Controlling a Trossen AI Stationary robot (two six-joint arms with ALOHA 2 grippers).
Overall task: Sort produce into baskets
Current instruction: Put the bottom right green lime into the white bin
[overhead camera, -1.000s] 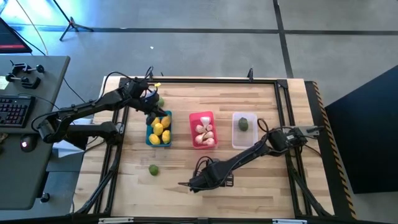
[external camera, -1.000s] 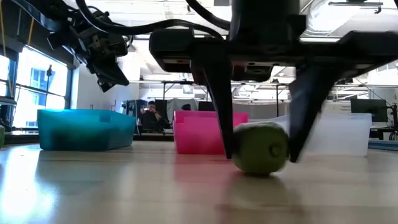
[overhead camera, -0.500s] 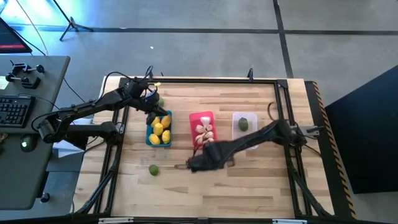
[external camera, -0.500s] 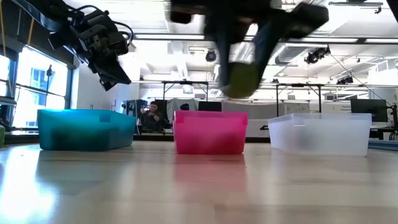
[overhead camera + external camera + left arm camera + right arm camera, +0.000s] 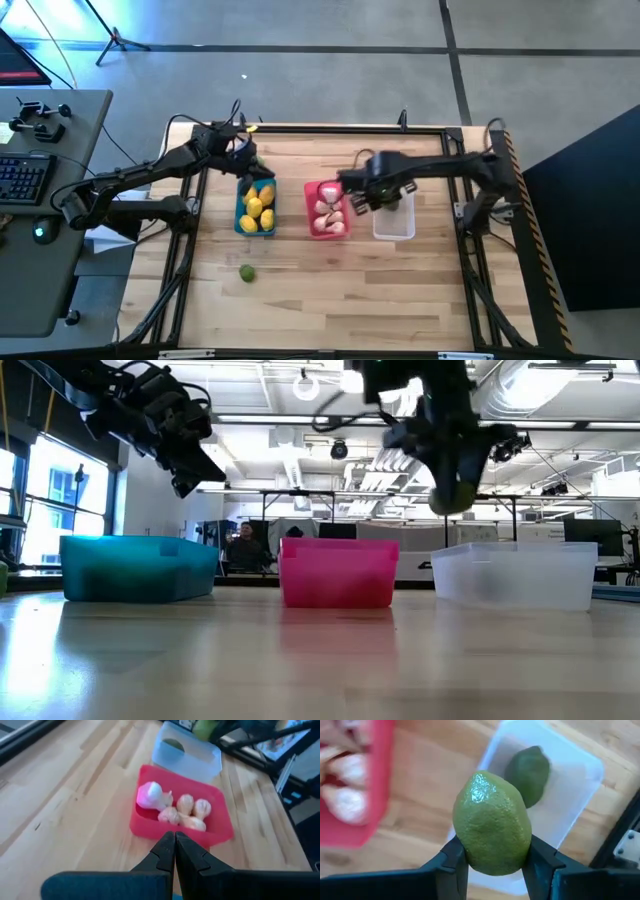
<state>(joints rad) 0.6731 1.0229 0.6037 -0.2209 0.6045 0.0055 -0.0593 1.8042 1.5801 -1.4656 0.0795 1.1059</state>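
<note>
My right gripper (image 5: 372, 196) is shut on a dull green fruit (image 5: 492, 822) in the air over the left part of the translucent white basket (image 5: 396, 224); the fruit also shows in the low view (image 5: 455, 492). Another green fruit (image 5: 527, 770) lies in that basket. The pink-red basket (image 5: 325, 208) holds several white garlic bulbs (image 5: 182, 810). The blue basket (image 5: 256, 208) holds yellow lemons. A third green fruit (image 5: 246, 272) lies on the table near the front. My left gripper (image 5: 246, 164) is shut and empty, above the blue basket's far end. My right gripper pinches the green fruit by its two opposite sides (image 5: 465, 847) between its two fingers (image 5: 451, 865). The fingers come from above, pointing down. The fruit is lifted clear, above the white basket's rim (image 5: 515, 550).
The three baskets stand in a row across the middle of the wooden table (image 5: 330, 300), blue at the left, white at the right. A black frame runs along the table's edges. A person sits in the room behind the baskets (image 5: 240, 545).
My right gripper has lifted the green fruit off the table near the front edge and has carried it up and toward the far right, from in front of the pink basket to over the white basket. The fruit has stayed between its fingers.
</note>
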